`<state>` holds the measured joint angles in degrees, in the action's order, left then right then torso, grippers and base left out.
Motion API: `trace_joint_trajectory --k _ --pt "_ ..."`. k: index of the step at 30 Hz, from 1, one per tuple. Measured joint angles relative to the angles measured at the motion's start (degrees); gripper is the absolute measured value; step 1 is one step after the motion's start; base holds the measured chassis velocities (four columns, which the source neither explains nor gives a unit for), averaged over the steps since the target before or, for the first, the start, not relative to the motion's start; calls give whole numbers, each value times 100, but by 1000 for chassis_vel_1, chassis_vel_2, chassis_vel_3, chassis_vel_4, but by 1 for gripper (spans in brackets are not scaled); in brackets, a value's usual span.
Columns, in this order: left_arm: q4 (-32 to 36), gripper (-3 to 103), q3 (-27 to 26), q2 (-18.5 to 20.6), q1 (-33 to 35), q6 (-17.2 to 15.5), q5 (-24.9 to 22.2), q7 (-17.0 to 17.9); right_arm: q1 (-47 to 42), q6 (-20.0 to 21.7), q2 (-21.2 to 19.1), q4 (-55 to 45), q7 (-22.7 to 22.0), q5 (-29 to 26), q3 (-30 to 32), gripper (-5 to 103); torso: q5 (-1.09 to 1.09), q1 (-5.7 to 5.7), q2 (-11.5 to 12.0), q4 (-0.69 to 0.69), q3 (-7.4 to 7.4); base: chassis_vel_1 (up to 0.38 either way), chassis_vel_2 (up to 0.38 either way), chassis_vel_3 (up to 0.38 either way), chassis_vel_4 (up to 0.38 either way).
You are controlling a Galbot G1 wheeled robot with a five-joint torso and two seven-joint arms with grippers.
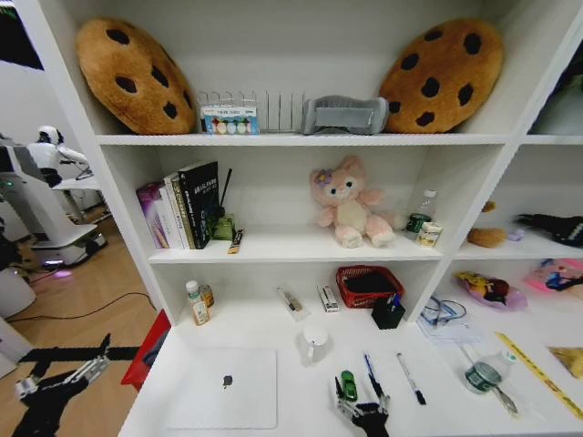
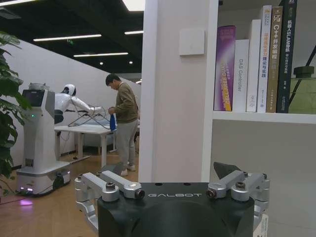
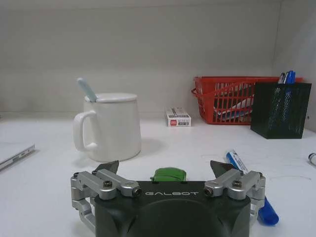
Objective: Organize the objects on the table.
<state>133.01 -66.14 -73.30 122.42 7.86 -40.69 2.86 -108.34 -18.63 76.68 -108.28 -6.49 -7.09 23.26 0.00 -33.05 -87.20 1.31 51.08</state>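
Observation:
A silver laptop [image 1: 223, 387] lies shut at the front left of the white table [image 1: 291, 337]. To its right lie a tiny green toy car [image 1: 348, 384], a blue pen [image 1: 372, 375] and a black marker [image 1: 411, 378]. My right gripper [image 1: 361, 402] hovers low at the table's front edge, open, right in front of the car. In the right wrist view the car [image 3: 168, 174] sits between the open right gripper's [image 3: 165, 169] fingertips, untouched, with the blue pen [image 3: 245, 170] just beside one finger. My left gripper [image 1: 56, 378] hangs off the table's left end, open and empty [image 2: 170, 173].
A white mug [image 1: 313, 342] with a spoon stands just beyond the car. A red basket [image 1: 369, 285] and black pen holder [image 1: 388, 312] sit at the back. A yellow ruler [image 1: 537, 373], tape and other clutter lie at the right. Shelves with books [image 2: 256, 59] rise behind.

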Motion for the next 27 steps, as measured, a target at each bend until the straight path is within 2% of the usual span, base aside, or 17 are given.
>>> trace_joint_trajectory --k 4,8,11,12,13,16,18,19,25,27 --pt "-1 100 2 3 1 -3 4 0 20 29 37 123 -33 -10 -4 101 0 0 0 0 0 0 0 0 0" --pt "-3 100 4 6 1 -3 7 0 23 21 85 239 -41 5 0 82 -1 0 0 0 0 0 0 0 0" --pt "-3 100 5 7 2 -3 8 0 27 19 111 244 -43 10 -4 77 -1 0 0 0 0 0 0 0 0" --pt "-4 100 5 7 2 -3 9 0 31 18 136 243 -44 16 -13 71 -1 0 0 0 0 0 0 0 0" --pt "-5 100 6 8 1 -3 10 0 36 19 173 242 -47 32 -30 60 -1 0 0 0 0 0 0 0 0" --pt "-5 100 7 9 1 -4 12 0 36 19 186 239 -48 42 -31 60 0 0 0 0 0 0 0 0 0" --pt "-6 100 8 9 2 -4 13 0 25 19 203 222 -49 50 -30 49 0 0 0 0 0 0 0 0 0" --pt "-7 100 9 10 2 -3 14 0 10 20 209 206 -48 51 -19 38 1 0 0 0 0 0 0 0 0" --pt "-8 100 11 11 2 -4 15 0 -63 -8 203 114 -52 42 83 37 1 0 0 0 0 0 0 0 0" --pt "-9 100 11 12 2 -3 15 0 -223 -42 148 -194 -53 -60 268 37 1 0 1 1 0 0 0 0 0"
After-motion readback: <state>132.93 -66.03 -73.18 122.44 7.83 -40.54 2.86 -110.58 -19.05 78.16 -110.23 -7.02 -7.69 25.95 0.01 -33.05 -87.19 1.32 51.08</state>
